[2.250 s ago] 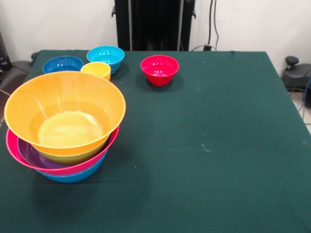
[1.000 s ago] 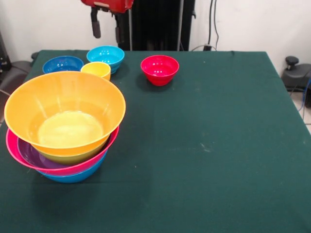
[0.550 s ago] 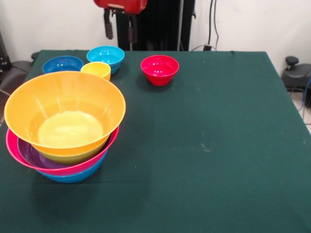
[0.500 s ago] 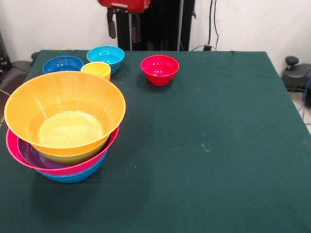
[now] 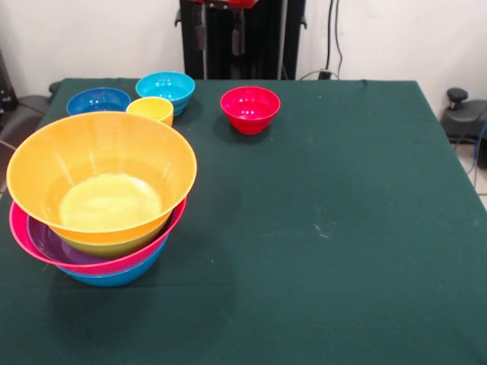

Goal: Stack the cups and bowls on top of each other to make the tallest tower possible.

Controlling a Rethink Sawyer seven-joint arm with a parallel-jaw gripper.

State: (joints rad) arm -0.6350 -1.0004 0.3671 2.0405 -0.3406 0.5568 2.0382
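At lower left of the frame, on the green desk (image 5: 342, 228), sits the tower (image 5: 99, 198): a wide orange bowl (image 5: 103, 163) nested over purple, pink and blue rims, wider than tall, nothing inside it. Along the upper left stand a dark blue bowl (image 5: 98, 100), a light blue bowl (image 5: 165, 87), a yellow cup (image 5: 151, 109) and, further right, a small red bowl (image 5: 250, 108), all empty. Since half a second ago the gripper (image 5: 220, 34) has shifted right and risen a little; its fingers hang apart at the top edge, holding nothing
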